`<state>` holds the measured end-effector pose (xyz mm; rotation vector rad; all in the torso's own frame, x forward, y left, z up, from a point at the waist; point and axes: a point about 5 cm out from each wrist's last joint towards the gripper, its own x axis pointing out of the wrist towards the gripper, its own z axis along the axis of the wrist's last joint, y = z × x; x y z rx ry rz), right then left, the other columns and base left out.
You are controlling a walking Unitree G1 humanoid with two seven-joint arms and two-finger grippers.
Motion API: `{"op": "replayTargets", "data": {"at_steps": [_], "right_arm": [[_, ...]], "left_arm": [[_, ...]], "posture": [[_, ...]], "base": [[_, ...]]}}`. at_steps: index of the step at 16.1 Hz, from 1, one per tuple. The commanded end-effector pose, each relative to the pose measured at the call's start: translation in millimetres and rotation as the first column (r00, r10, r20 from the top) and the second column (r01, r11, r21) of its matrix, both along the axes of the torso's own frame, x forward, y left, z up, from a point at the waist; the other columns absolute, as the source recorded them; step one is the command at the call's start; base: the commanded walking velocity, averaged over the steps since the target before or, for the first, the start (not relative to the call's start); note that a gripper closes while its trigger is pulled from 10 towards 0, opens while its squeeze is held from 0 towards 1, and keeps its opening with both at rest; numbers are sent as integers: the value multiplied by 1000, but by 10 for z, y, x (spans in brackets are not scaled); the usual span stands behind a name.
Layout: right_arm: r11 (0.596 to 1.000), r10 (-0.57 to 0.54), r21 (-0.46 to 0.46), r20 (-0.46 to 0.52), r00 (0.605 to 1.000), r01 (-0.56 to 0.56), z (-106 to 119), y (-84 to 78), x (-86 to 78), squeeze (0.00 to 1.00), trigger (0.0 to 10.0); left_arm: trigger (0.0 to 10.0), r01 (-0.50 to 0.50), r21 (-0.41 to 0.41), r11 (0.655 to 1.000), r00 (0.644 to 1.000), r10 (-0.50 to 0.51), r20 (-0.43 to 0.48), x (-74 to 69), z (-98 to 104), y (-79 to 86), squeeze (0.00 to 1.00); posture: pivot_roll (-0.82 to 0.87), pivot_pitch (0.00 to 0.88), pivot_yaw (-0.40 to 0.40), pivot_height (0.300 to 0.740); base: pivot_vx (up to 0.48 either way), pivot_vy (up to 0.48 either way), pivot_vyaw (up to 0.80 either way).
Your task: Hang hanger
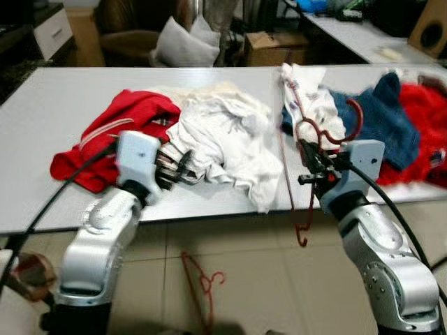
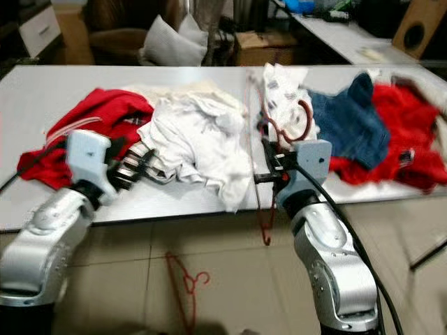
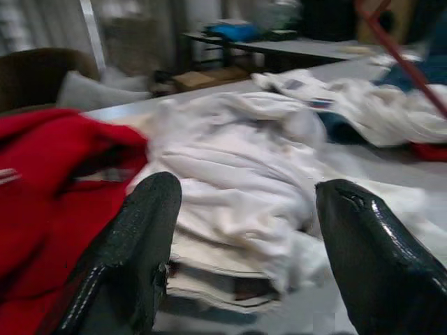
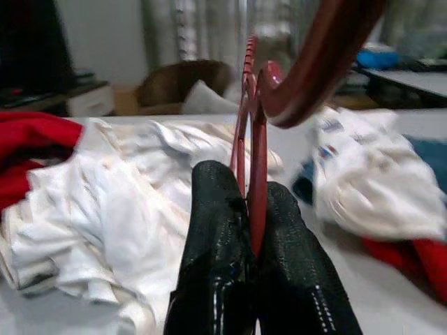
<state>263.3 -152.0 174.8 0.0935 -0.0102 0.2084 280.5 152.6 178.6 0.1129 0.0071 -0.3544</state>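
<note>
At the centre right of the head view, our right gripper [image 1: 312, 166] has its jaws clamped on a thin red hanger [image 1: 305, 150]. The grip sits near the neck; the hook curls up above the jaws and the long frame dangles below the bench [image 1: 63, 98] edge toward the floor. The wrist view confirms it: both black fingers [image 4: 216, 230] pinch the red wire between them.

At lower left, our left gripper [image 3: 241, 230] hovers with jaws wide apart, just in front of a white shirt [image 1: 223, 139] heaped mid-bench. A red garment [image 1: 119, 129] lies to the left of it, a blue towel [image 1: 380, 115] and more red cloth at upper right. A second hanger [image 1: 202, 286] lies on the floor at the bottom centre.

We judge the hanger light and stiff but springy, and slick in a pinch hold, so it may swivel or swing. Holding close to the hook, as now, looks best for steering it; the dangling frame could snag on the bench edge or on cloth.
</note>
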Motion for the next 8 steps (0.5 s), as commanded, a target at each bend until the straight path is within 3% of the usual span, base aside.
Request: {"op": "replayTargets", "data": {"at_steps": [1,5,8], "right_arm": [[1000,-22,9,13,1000,22,24,-62,-6,0,10000],[997,-54,51,5,999,53,5,-158,-16,0,10000],[998,-53,28,-7,999,53,-20,-217,-25,0,10000]], "left_arm": [[10000,-1,8,1000,1000,1,17,32,24,-21,0],[10000,-3,12,1000,1000,3,18,54,6,-55,0],[10000,1,22,1000,1000,-2,15,68,-25,-100,0]], "posture": [[-66,0,-11,710],[-74,0,-3,710],[-79,0,0,710]], "base": [[0,-480,-675],[0,-439,0],[0,0,0]]}}
